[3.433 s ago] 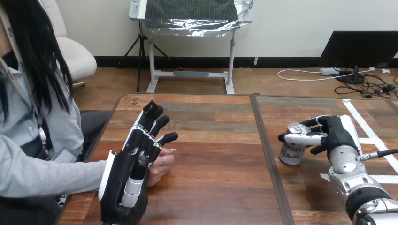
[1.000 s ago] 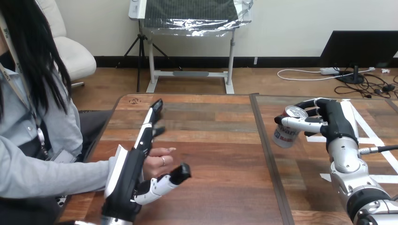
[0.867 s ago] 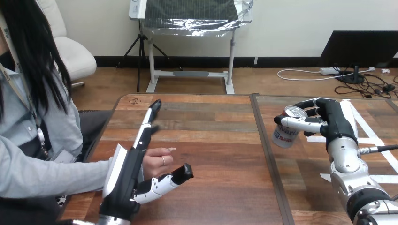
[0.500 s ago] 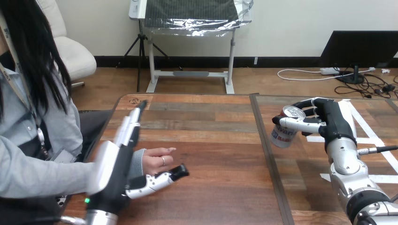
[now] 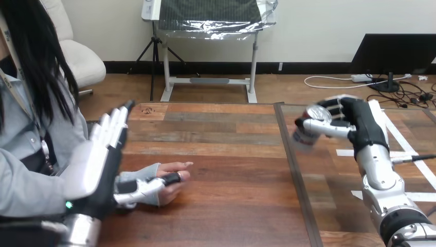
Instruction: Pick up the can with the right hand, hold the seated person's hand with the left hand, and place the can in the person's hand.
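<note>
I want my left hand, fingers straight and thumb above the person's hand at 8 o'clock, to curl gently round it — no squeezing. My right hand is clamped on the can, raised at 2 o'clock. Since half a second ago the left hand has swung left and the can has risen slightly.

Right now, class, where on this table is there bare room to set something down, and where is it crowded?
Free: the bare table between the person's hand and the seam. Crowded: the left edge, where the left hand hovers over the person's hand; right of the seam, the right hand holds the can.
</note>
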`<action>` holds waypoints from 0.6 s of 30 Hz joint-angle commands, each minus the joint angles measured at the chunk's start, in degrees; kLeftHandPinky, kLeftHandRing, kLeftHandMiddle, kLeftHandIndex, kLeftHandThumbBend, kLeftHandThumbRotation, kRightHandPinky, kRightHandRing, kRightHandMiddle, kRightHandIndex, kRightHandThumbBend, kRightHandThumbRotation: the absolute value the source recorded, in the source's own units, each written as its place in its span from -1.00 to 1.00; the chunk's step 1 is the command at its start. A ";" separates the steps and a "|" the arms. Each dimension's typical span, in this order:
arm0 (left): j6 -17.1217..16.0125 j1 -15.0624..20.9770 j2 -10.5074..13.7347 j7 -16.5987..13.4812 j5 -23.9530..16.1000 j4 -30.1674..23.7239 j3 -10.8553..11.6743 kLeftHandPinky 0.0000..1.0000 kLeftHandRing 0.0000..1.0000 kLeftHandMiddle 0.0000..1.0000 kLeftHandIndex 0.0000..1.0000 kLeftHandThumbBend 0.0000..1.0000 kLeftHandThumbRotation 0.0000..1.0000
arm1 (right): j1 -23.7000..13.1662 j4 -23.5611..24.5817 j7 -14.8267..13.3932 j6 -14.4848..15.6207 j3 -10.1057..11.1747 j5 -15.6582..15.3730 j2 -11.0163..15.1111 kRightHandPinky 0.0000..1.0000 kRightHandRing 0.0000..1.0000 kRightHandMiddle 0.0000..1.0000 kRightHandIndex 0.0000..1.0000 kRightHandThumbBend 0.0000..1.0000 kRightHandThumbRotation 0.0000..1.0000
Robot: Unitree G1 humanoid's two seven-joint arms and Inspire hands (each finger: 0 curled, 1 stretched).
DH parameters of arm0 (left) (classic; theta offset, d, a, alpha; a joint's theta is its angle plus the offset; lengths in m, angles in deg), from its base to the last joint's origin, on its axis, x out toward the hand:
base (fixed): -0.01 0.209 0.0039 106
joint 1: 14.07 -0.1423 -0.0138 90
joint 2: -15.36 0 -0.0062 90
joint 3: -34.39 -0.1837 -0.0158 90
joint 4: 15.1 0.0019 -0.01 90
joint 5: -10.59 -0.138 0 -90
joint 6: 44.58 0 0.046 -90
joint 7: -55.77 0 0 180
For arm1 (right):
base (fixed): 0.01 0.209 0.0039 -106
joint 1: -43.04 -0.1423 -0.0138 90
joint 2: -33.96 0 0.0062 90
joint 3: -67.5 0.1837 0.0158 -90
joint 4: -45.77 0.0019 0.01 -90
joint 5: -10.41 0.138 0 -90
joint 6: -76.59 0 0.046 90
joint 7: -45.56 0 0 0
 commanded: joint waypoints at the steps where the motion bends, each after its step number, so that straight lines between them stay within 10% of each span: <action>1: 1.86 5.42 3.23 -1.94 0.08 -3.09 -2.69 1.00 1.00 1.00 1.00 1.00 0.17 | -2.30 4.76 0.43 -3.61 0.48 1.38 -0.56 -0.20 -0.09 0.02 0.02 0.53 -1.00; 18: 7.45 7.02 10.71 3.16 1.99 -4.96 -6.45 0.90 0.93 0.96 1.00 1.00 0.04 | -0.12 9.41 0.93 -4.65 -0.33 1.23 -0.33 -0.21 -0.13 -0.03 0.00 0.54 -1.00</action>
